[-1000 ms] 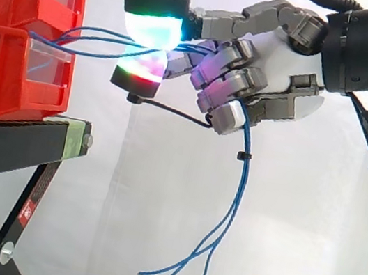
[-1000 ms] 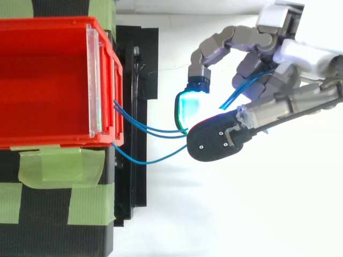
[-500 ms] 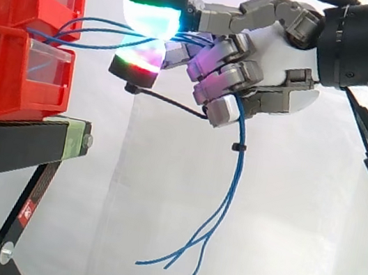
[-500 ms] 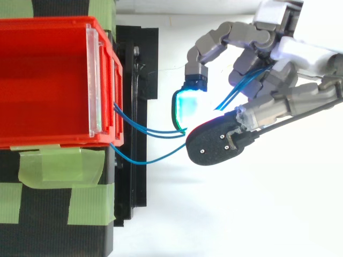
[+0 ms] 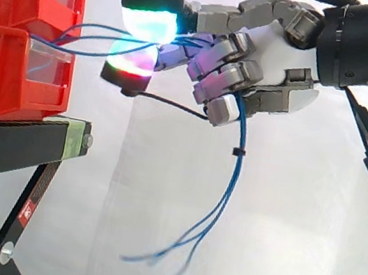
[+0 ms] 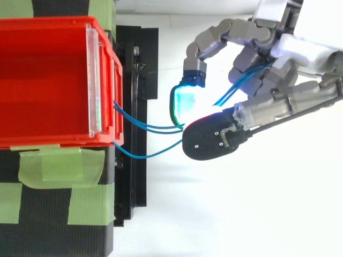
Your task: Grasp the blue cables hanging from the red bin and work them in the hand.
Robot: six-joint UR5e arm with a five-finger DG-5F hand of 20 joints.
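Thin blue cables (image 5: 87, 38) run from the front of the stacked red bins (image 5: 25, 33) rightward into the hand (image 5: 265, 73). Two glowing fingertips (image 5: 147, 22) pinch the cables between them just right of the bins. Curled fingers further back also wrap the strands. Below the hand the cables (image 5: 230, 180) hang down, bound by a small black tie, and their loose ends swing near the bottom. From above, the cables (image 6: 150, 127) leave the bin's (image 6: 48, 80) front edge and disappear under the hand (image 6: 278, 80).
The bins rest on a black stand (image 5: 20, 145) with green tape patches (image 6: 59, 166). A white curtain hangs behind. Open space lies below and to the right of the stand's edge.
The hand has shifted slightly left toward the bins, and the lower pinching fingertip moved left and down. The hanging cable ends have swung left.
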